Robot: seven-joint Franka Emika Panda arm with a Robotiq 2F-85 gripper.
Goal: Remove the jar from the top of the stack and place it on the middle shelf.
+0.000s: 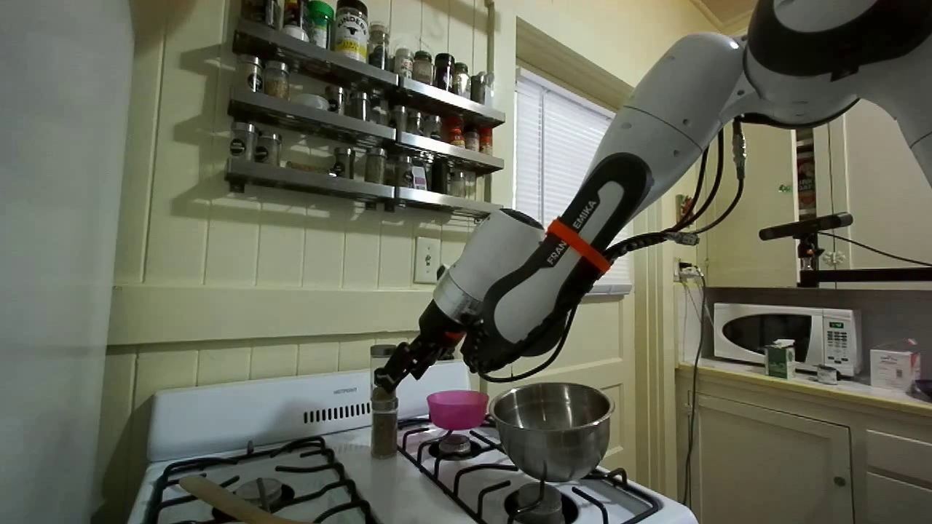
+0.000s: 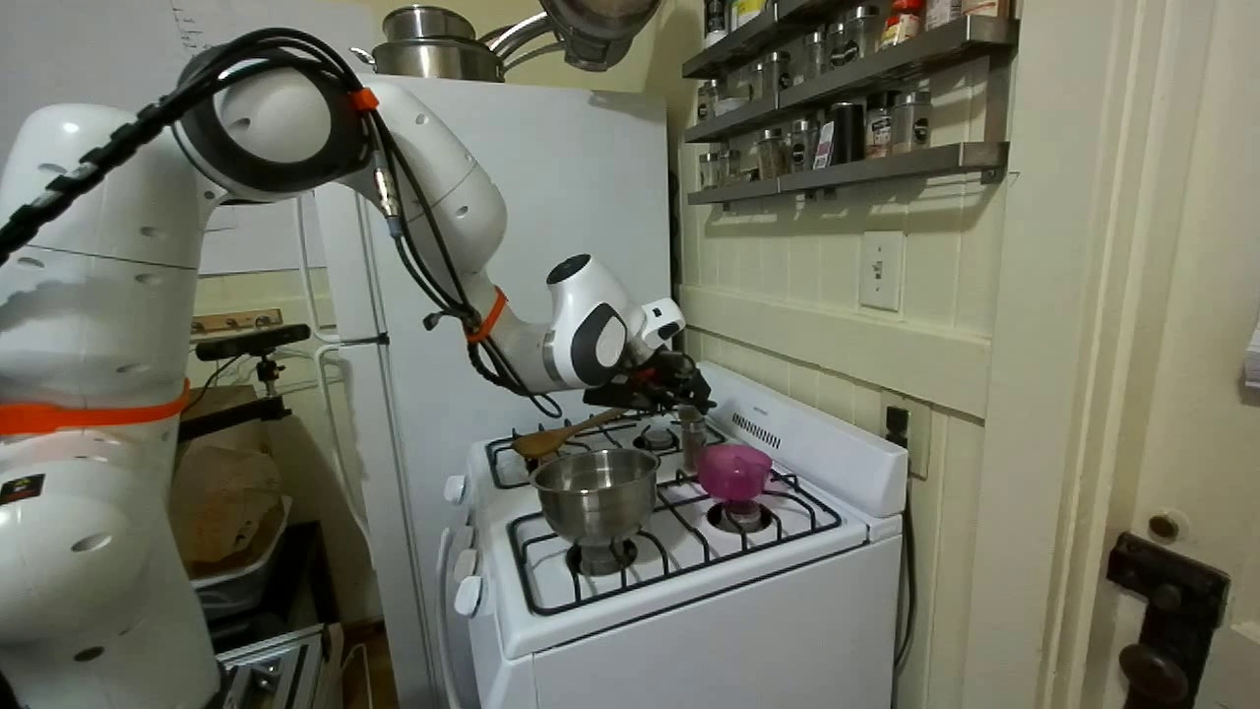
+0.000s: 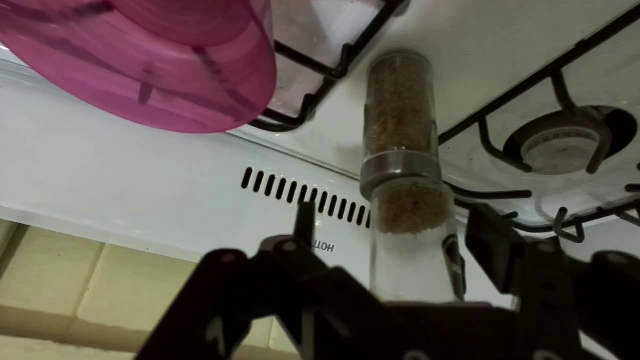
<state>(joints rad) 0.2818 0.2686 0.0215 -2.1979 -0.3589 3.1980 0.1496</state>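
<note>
Claw (image 3: 393, 225) spread either side of the upper glass spice jar (image 3: 416, 245), stacked on the lower spice jar (image 3: 400, 110), so I'd even the gaps, squeeze gently, lift straight up, clear the lower spice jar, then swing away.

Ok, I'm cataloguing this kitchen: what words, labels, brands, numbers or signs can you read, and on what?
"FRAN": robot arm, running under an orange band
"EMIKA": same arm
"HOTPOINT", small: stove's back panel
"KINDER", ending unclear: black-lidded jar on the top shelf
Too small or blurred: other jar labels, counter boxes, microwave display, arm sticker, upper-left writing in an exterior view
</note>
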